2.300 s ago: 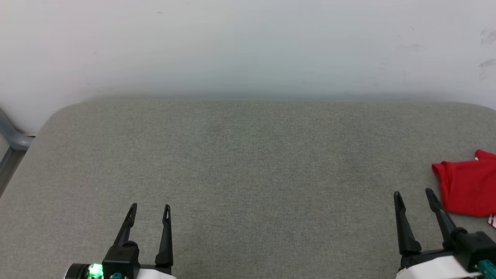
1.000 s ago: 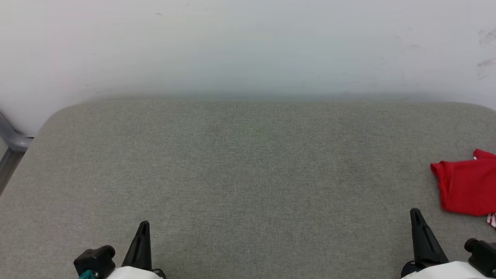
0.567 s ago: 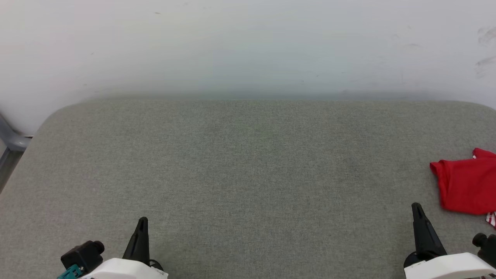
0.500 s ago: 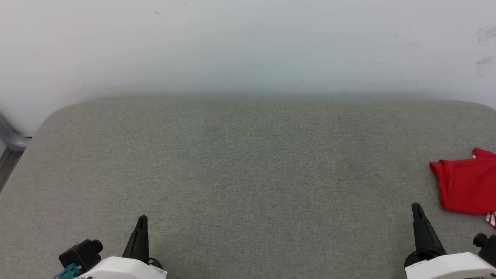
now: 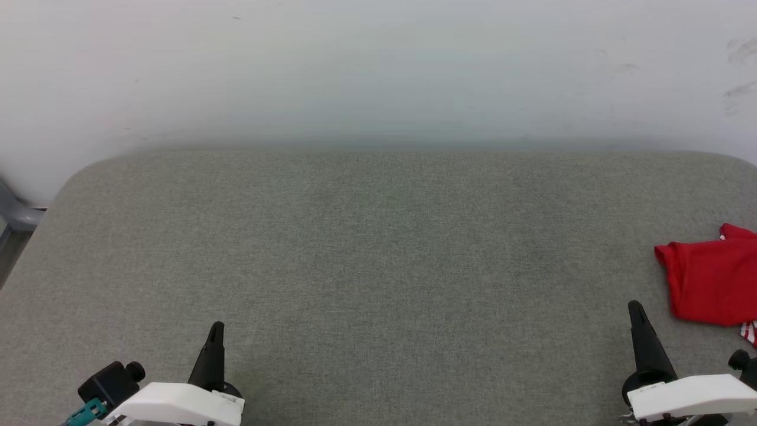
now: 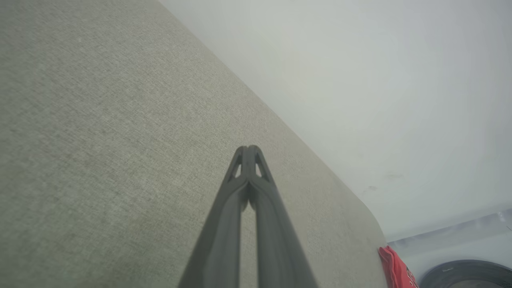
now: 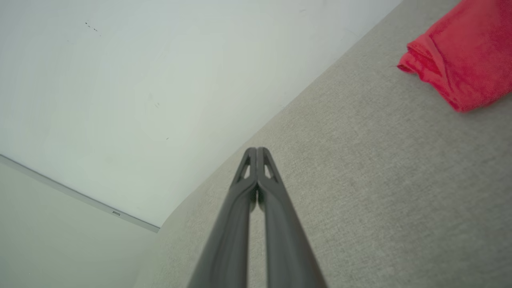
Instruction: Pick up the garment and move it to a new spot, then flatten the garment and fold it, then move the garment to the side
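Observation:
The garment is a folded red bundle at the far right edge of the grey padded surface, with a bit of red-and-white stripe at its lower corner. It appears again, the garment, at the upper right of the right wrist view, and as a red sliver, the garment, at the lower right of the left wrist view. My right gripper stands shut and empty, just left of the garment and apart from it. My left gripper is shut and empty at the lower left. Both pairs of tips meet: right gripper, left gripper.
The grey padded surface spreads wide between the two arms, backed by a white wall. A grey metal frame shows at its left edge. A dark round object sits beyond the surface's end in the left wrist view.
Both grippers went from open to shut and turned edge-on early on. Over the last second both arms shifted slightly in view; the garment has not moved.

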You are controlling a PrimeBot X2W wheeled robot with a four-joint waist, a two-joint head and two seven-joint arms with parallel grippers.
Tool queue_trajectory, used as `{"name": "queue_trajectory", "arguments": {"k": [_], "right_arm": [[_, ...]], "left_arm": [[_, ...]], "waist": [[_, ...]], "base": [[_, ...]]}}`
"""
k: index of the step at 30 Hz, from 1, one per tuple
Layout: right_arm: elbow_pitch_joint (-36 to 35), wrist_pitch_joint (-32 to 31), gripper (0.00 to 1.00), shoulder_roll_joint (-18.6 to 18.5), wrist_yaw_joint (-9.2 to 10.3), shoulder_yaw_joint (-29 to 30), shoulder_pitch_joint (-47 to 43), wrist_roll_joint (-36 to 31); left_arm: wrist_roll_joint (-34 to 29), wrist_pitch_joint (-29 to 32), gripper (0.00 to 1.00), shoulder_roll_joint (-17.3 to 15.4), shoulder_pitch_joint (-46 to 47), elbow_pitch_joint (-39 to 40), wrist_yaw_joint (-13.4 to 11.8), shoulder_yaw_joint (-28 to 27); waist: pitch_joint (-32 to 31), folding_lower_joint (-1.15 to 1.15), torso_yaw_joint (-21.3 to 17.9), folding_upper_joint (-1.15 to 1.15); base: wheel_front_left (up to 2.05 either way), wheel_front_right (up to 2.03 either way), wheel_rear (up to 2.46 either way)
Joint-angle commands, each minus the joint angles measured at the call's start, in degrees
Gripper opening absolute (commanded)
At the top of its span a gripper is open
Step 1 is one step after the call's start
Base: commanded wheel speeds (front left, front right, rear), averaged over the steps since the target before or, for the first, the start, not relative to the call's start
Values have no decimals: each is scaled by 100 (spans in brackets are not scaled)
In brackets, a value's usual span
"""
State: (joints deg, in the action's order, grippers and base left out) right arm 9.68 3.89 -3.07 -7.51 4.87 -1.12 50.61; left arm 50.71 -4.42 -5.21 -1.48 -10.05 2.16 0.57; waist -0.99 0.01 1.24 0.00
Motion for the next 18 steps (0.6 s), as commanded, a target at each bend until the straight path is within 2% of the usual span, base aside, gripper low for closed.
{"name": "queue_trajectory", "arguments": {"k": [1,18], "right_arm": [[-30,-25,0,-26,1,14,135,130],[97,-305,0,-24,1,49,320,1294]], "left_arm": [[131,28,0,-11,157,40,47,-42],[1305,314,0,37,344,-82,191,-209]], "waist": [[1,-1,-1,0],[27,-1,-29,0]], "base": [[0,0,0],[0,0,0]]}}
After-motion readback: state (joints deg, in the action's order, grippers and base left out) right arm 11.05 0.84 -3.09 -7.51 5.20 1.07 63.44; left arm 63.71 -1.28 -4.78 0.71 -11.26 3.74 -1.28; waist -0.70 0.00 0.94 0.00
